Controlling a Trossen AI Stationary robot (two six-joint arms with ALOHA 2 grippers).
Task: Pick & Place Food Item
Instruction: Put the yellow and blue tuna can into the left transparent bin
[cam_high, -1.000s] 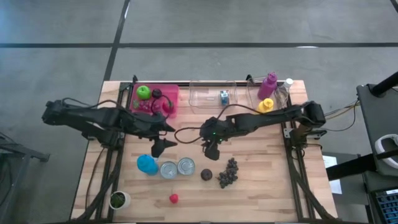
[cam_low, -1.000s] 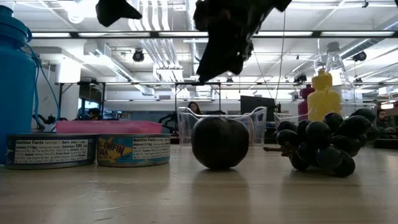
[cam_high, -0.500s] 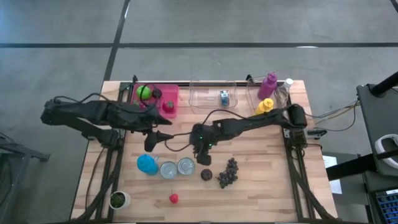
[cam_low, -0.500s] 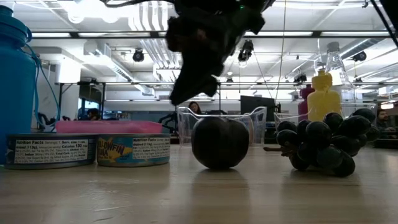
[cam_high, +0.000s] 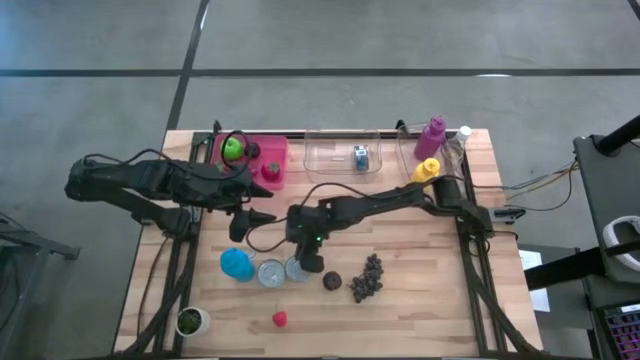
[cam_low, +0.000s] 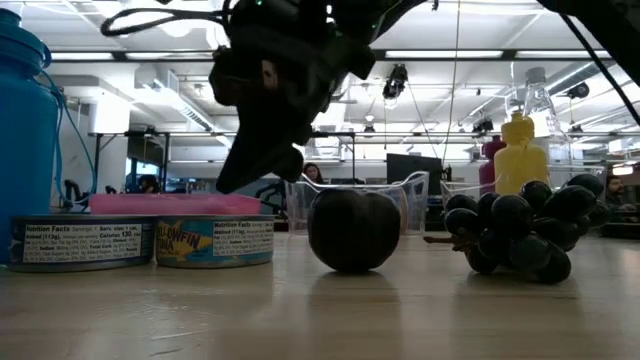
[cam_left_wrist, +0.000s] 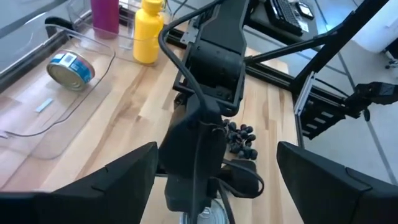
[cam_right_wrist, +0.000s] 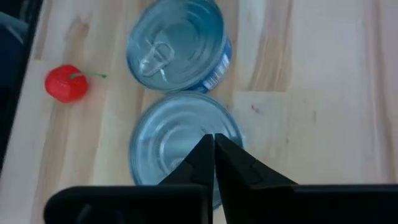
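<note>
Nearest the low camera, the pale wood-plank table (cam_low: 330, 320) carries a row of things along its front: a blue plastic bottle (cam_low: 25, 140) with smooth rounded sides, two squat round tins with paper labels, the left tin (cam_low: 70, 243) and the right tin (cam_low: 214, 241), then a dark, matte, round plum (cam_low: 352, 229) and a knobbly bunch of black grapes (cam_low: 520, 232) with glossy skins. From above, a small red cherry-like fruit (cam_high: 280, 319) lies alone nearer the front edge, and a small white pot (cam_high: 190, 321) with green in it stands at the front left corner. The right gripper (cam_high: 307, 262) hangs low over the right tin, just left of the plum; its wrist camera shows the two dark wedge-shaped fingertips (cam_right_wrist: 202, 155) pressed together with nothing between them, pointing down at the ribbed metal lid with the other tin's pull-tab lid beyond. The left gripper (cam_high: 250, 222) is raised above the table behind the blue bottle, its broad dark fingers (cam_left_wrist: 106, 177) spread wide and empty. Farther back stand a pink tray (cam_high: 270, 150) holding a green apple (cam_high: 232, 148), a clear plastic bin (cam_high: 325, 160) with a tin on its side, a yellow squeeze bottle (cam_high: 427, 168), a magenta bottle (cam_high: 433, 135) and a clear bottle (cam_high: 456, 145).
</note>
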